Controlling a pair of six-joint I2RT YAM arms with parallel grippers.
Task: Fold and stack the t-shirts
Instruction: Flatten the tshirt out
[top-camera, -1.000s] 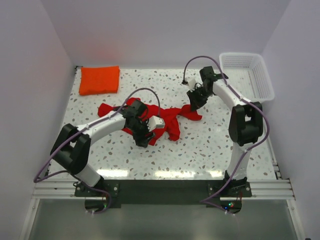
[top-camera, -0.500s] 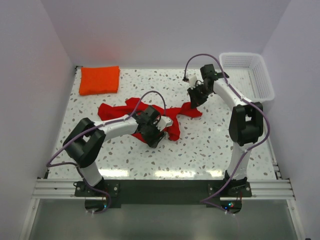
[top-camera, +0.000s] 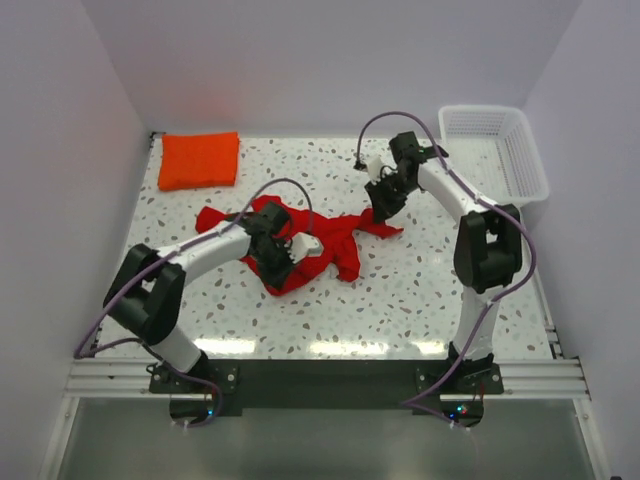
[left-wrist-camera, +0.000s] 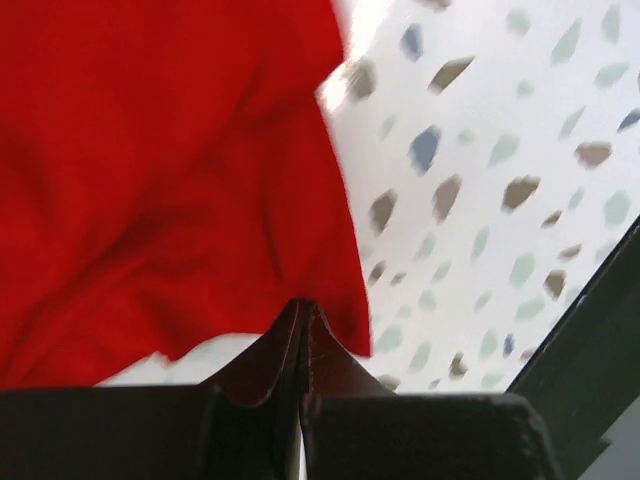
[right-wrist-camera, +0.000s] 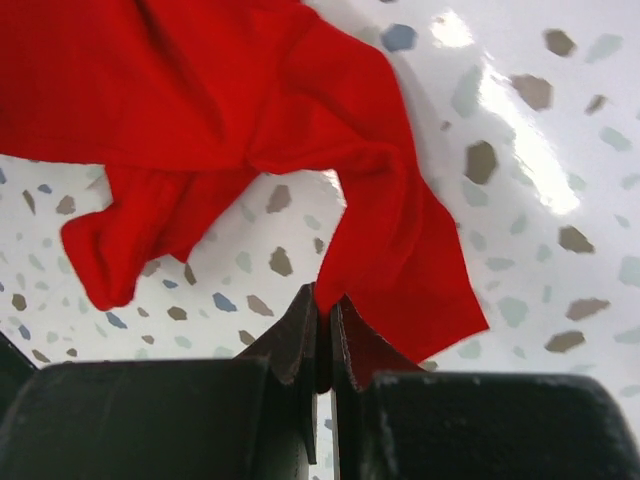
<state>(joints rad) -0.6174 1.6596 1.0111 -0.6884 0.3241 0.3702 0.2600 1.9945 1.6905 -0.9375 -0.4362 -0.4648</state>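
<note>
A crumpled red t-shirt (top-camera: 335, 243) lies stretched across the middle of the speckled table. My left gripper (top-camera: 276, 262) is at its near-left edge, jaws pressed together with the red cloth (left-wrist-camera: 150, 180) pinched at the tips (left-wrist-camera: 303, 306). My right gripper (top-camera: 383, 206) is at the shirt's far-right corner, shut on a fold of the cloth (right-wrist-camera: 400, 250) that runs into the tips (right-wrist-camera: 324, 296). A folded orange t-shirt (top-camera: 199, 160) rests flat at the back left corner.
A white plastic basket (top-camera: 520, 150) stands at the back right corner. Pale walls close in the table on three sides. A black edge (left-wrist-camera: 600, 340) crosses the lower right of the left wrist view.
My left gripper has gone from open to shut on the shirt's near edge and drawn back to the left. My right gripper has shifted slightly left with the cloth.
</note>
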